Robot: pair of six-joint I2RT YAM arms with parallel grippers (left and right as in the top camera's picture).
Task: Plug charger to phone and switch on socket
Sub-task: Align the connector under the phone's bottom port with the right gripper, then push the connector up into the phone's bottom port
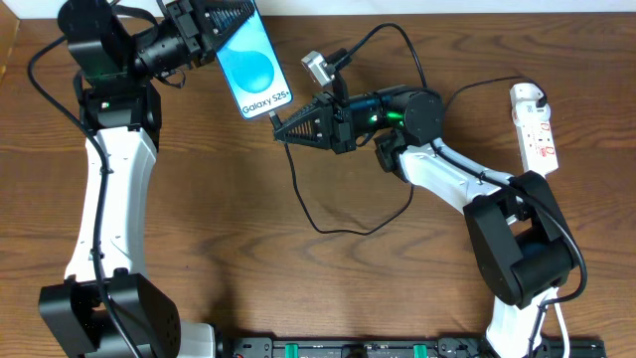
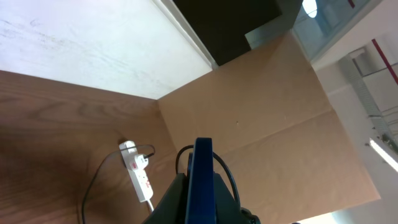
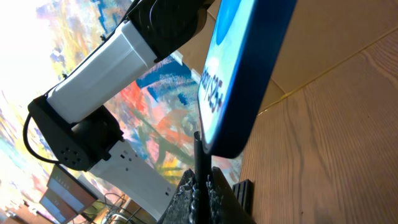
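The phone [image 1: 253,68], its cyan screen lit, is held off the table at the back left, with my left gripper [image 1: 214,25] shut on its upper end. In the left wrist view the phone [image 2: 202,155] shows edge-on between the jaws of the left gripper [image 2: 200,179]. My right gripper [image 1: 283,127] is shut on the charger's black plug end [image 3: 199,155], whose tip meets the phone's bottom edge [image 3: 242,74]; whether it is seated I cannot tell. The charger's cable [image 1: 328,224] loops over the table. The white socket [image 1: 537,129] lies at the far right, the white adapter [image 1: 527,96] on its far end.
A brown cardboard wall [image 2: 280,112] stands at each side of the table. The socket [image 2: 140,174] also shows small in the left wrist view, beside the wall. A black rail [image 1: 397,348] runs along the table's front edge. Both arm bases sit at the front corners.
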